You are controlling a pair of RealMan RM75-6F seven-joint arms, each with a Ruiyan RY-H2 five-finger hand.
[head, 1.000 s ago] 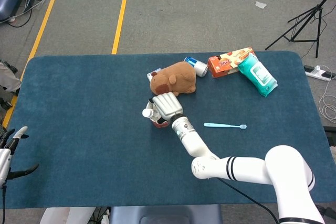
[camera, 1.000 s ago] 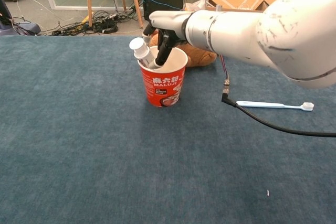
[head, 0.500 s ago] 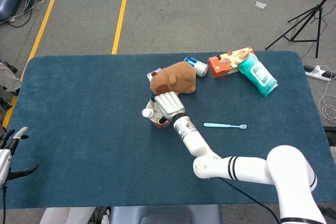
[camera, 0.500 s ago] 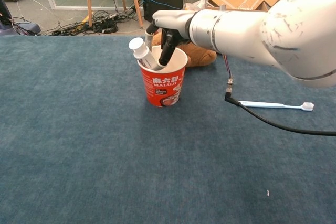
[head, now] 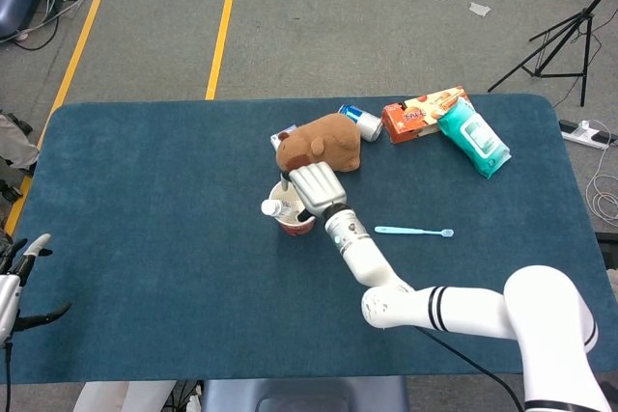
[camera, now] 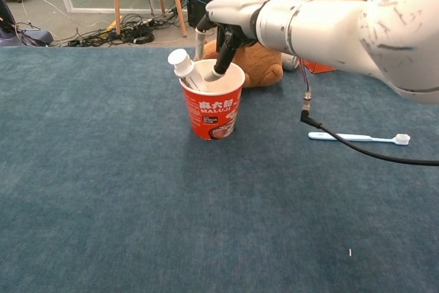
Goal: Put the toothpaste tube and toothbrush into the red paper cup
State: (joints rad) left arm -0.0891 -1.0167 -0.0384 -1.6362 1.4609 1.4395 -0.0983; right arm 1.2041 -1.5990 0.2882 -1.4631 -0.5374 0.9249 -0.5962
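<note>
The red paper cup [head: 295, 223] [camera: 212, 112] stands mid-table. A white toothpaste tube [head: 273, 207] [camera: 183, 66] sits in it cap up, leaning over the left rim. My right hand [head: 314, 186] [camera: 230, 29] hovers just above the cup with its fingertips [camera: 214, 72] dipping inside the rim, apart from the tube and holding nothing. The light blue toothbrush [head: 413, 232] [camera: 357, 138] lies flat on the table to the right of the cup. My left hand [head: 17, 282] hovers above the table's near left edge, fingers apart and empty.
A brown plush bear [head: 319, 145] [camera: 264, 66] lies right behind the cup. Further back right are a can [head: 362, 123], a snack box [head: 420, 113] and a teal wipes pack [head: 473, 138]. A black cable [camera: 343, 150] hangs from my right arm near the toothbrush.
My right hand has let go of the toothpaste tube and risen up and to the right. The tube stays leaning in the cup. The left hand has not moved.
</note>
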